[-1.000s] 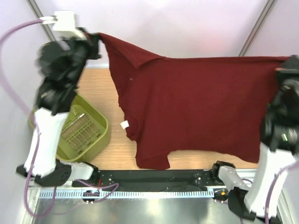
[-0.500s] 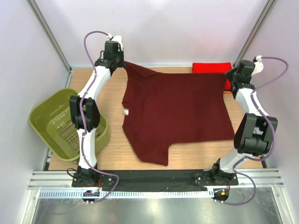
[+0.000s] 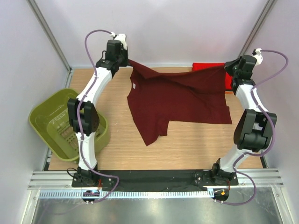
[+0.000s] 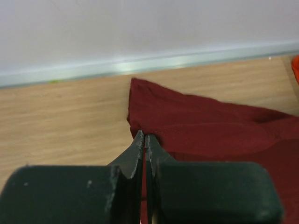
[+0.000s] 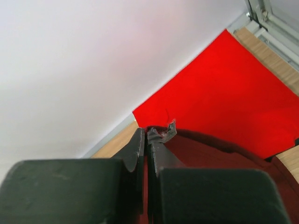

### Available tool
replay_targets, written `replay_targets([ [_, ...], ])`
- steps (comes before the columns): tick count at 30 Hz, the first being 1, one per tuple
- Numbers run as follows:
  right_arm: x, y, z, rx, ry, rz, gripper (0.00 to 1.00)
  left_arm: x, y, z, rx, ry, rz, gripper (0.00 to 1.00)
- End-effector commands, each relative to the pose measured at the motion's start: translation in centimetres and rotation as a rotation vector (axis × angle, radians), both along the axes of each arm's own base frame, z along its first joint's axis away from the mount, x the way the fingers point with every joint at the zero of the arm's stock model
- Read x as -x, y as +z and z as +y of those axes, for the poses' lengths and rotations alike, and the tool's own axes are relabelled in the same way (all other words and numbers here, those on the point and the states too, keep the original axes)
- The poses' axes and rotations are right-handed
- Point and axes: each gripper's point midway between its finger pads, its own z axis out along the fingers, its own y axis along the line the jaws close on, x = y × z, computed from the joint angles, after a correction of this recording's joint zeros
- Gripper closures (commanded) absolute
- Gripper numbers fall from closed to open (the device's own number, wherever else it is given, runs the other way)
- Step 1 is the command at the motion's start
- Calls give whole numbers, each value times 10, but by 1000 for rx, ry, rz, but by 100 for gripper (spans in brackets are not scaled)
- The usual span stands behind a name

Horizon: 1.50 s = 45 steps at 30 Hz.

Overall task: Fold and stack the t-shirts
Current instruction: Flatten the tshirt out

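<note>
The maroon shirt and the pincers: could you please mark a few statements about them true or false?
1. The left pincer and right pincer are both shut on the maroon shirt. True.
2. The maroon shirt lies folded inside the basket. False: it is unfolded and stretched between the pincers, and the basket stands apart at the left.
3. A red shirt lies at the far right, partly behind the maroon shirt's raised edge. True.
4. The right pincer hangs open over the red shirt. False: it is shut on a corner of the maroon shirt.
</note>
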Motion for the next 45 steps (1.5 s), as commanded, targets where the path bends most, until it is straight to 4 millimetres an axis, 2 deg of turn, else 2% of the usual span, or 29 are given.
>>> replay_targets([
  [1,-4,-2,3,27,59,34,99,35,25,-15,20,-25,7,100],
  [2,-2,-13,3,28,70,78,99,49,12,-14,6,-15,61,100],
  [4,4,-27,1,34,72,137,99,62,-1,-11,18,13,120,100],
  [5,11,-36,-8,46,43,182,99,73,-19,-8,10,24,178,100],
  [6,14,-41,-12,47,31,199,99,81,-18,-5,26,36,191,100],
  [8,20,-47,-24,43,14,214,99,97,-29,-7,59,41,250,100],
  [13,19,-50,-27,7,50,237,99,114,-43,-7,71,51,319,100],
  [15,21,-35,-20,-11,73,234,99,118,-40,-1,63,86,335,100],
  [18,35,-3,-22,-10,33,236,99,119,-1,12,67,148,257,100],
  [20,52,43,-21,0,4,202,99,121,53,20,94,179,143,100],
  [21,59,60,-21,2,-11,186,99,122,75,26,103,204,93,100],
  [22,79,96,-20,-5,-52,151,99,125,111,30,136,212,18,100],
  [24,100,132,-15,-10,-73,102,99,143,164,38,191,218,-90,100],
  [25,125,165,-15,-8,-129,48,99,151,188,40,227,216,-139,100],
  [26,140,183,-12,-19,-150,8,99,172,226,45,272,207,-224,100],
  [28,169,210,-9,-39,-197,-59,99,195,260,46,326,193,-308,100],
  [29,202,236,-7,-68,-259,-139,99,205,276,48,361,188,-358,100],
  [30,218,248,-6,-80,-286,-181,99,229,302,54,402,170,-425,100],
  [31,233,255,-5,-91,-308,-220,99,244,322,56,436,146,-487,100],
  [32,266,282,-4,-102,-361,-339,99,256,332,56,460,130,-516,100],
  [33,286,291,-5,-119,-404,-391,99,279,349,64,493,118,-567,100],
  [35,325,298,-11,-136,-504,-451,99,302,372,65,554,75,-628,100],
  [36,368,310,-19,-153,-621,-534,99,316,385,69,584,58,-662,100],
  [37,396,318,-19,-157,-671,-557,99,331,396,71,606,35,-692,100],
  [39,434,334,-23,-124,-760,-597,99,350,410,74,630,6,-730,100],
  [40,441,342,-23,-108,-767,-603,99,364,418,78,646,-4,-757,100],
  [41,465,354,-18,-103,-779,-637,99,370,420,79,657,-15,-762,100],
  [42,473,357,-16,-103,-778,-646,99,375,423,79,672,-27,-767,100],
  [45,481,348,-9,-122,-753,-636,99,393,425,78,694,-71,-778,100],
])
